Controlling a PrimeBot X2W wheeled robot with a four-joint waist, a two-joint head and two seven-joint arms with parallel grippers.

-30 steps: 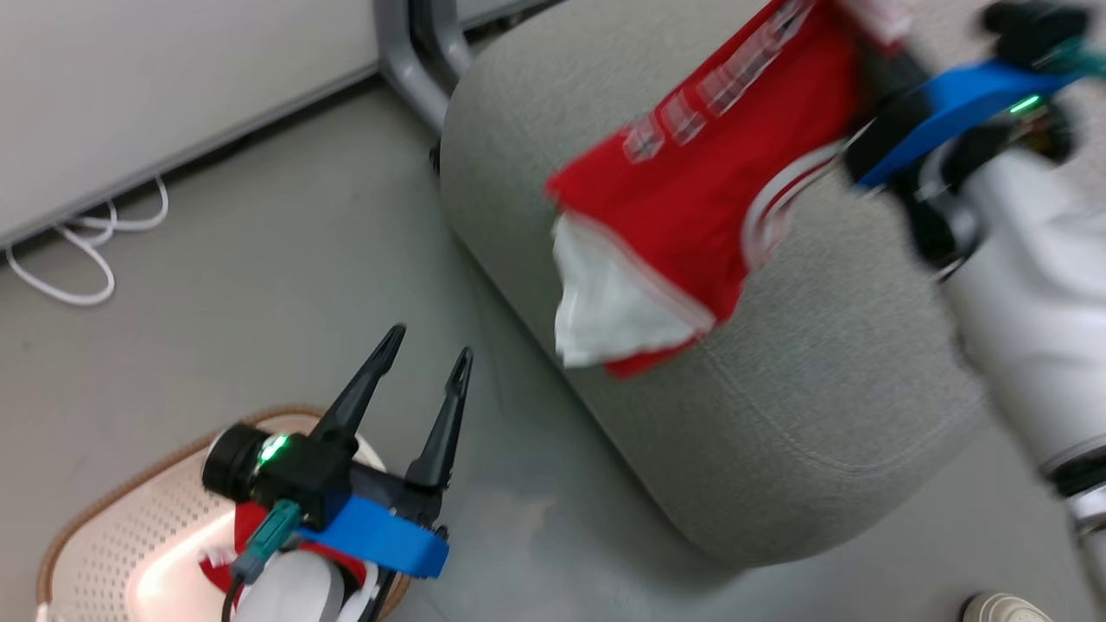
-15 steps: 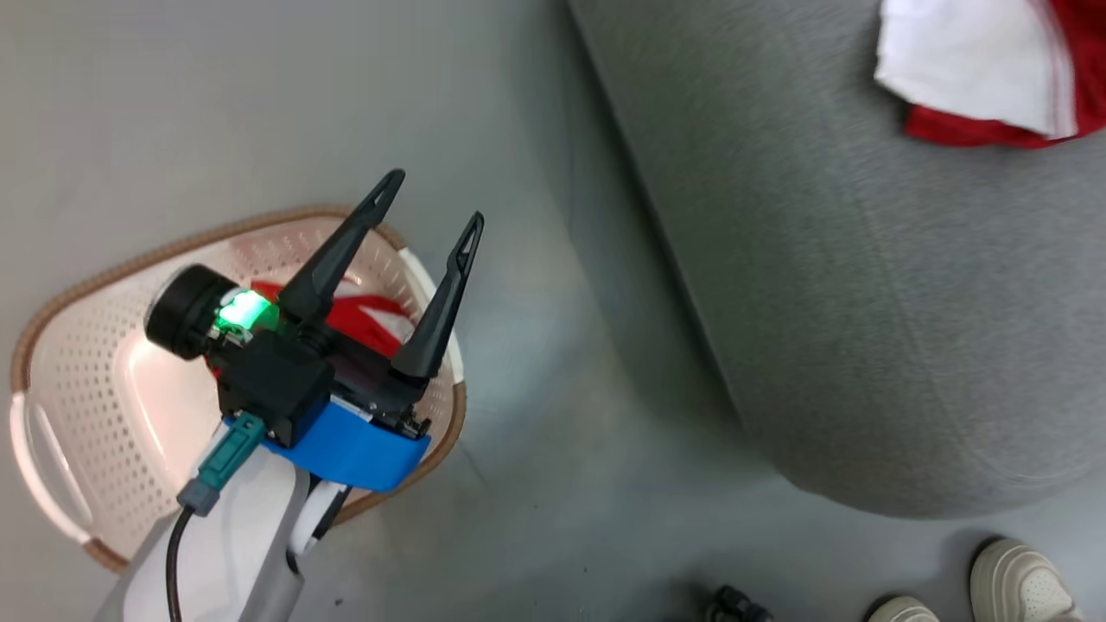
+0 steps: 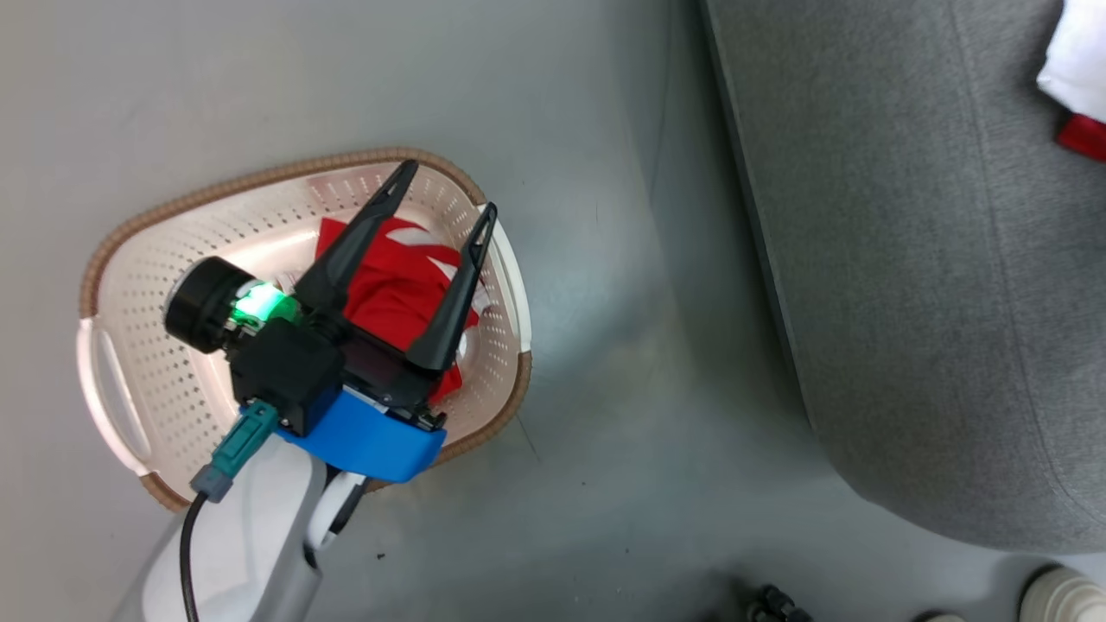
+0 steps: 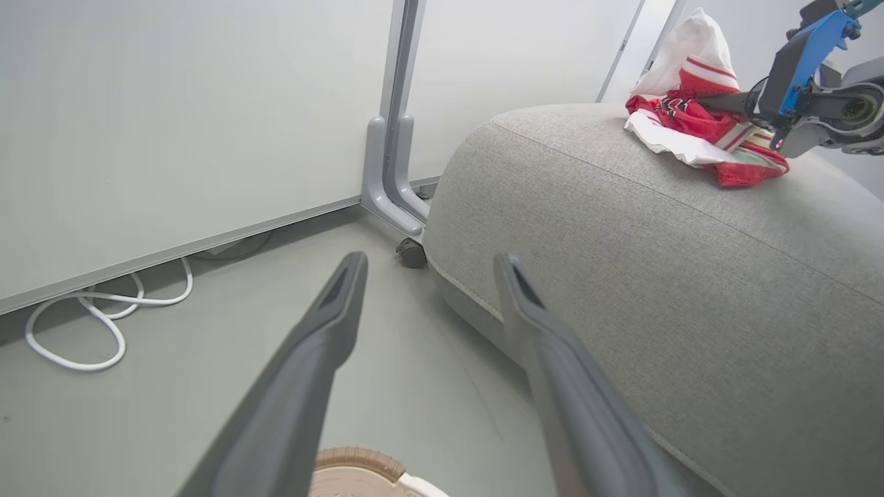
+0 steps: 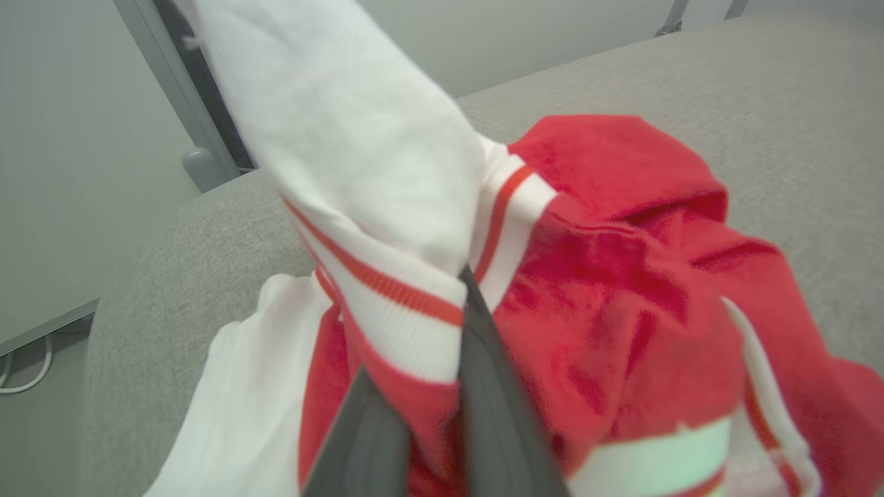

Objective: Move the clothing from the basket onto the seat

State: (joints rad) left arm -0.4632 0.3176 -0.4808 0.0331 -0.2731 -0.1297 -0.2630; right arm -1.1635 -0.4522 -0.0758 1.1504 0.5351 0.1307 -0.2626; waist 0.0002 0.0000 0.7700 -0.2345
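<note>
Two garments logged, in two places.

Head view: the basket garment (image 3: 389,289), red with some white, lay inside the basket (image 3: 155,380). The basket stood on the floor (image 3: 259,78) near the seat (image 3: 907,259) but not touching it. My left end effector (image 3: 449,186) hung over the basket with its fingers spread apart and nothing held. Red cloth showed in the gap beneath them. I could not tell from that view how far above the cloth the tips were.

Left wrist view added that the fingers pointed out across the floor toward a partition panel (image 4: 173,103) and a looped white cable (image 4: 90,331). The basket's brown rim sat just at that view's bottom edge.

Head view caught just a white-and-red corner of the seat garment (image 4: 697,124) at its upper right edge. Left wrist view showed much more of it, heaped on the seat's top surface.

Right wrist view gave the grip. My right end effector (image 5: 431,373) had its fingers together, clamped on the striped trim of the seat garment, with a white panel draped over the tips.

Head view, lower right corner: a pale shoe (image 3: 1058,592) on the floor beside the seat.
</note>
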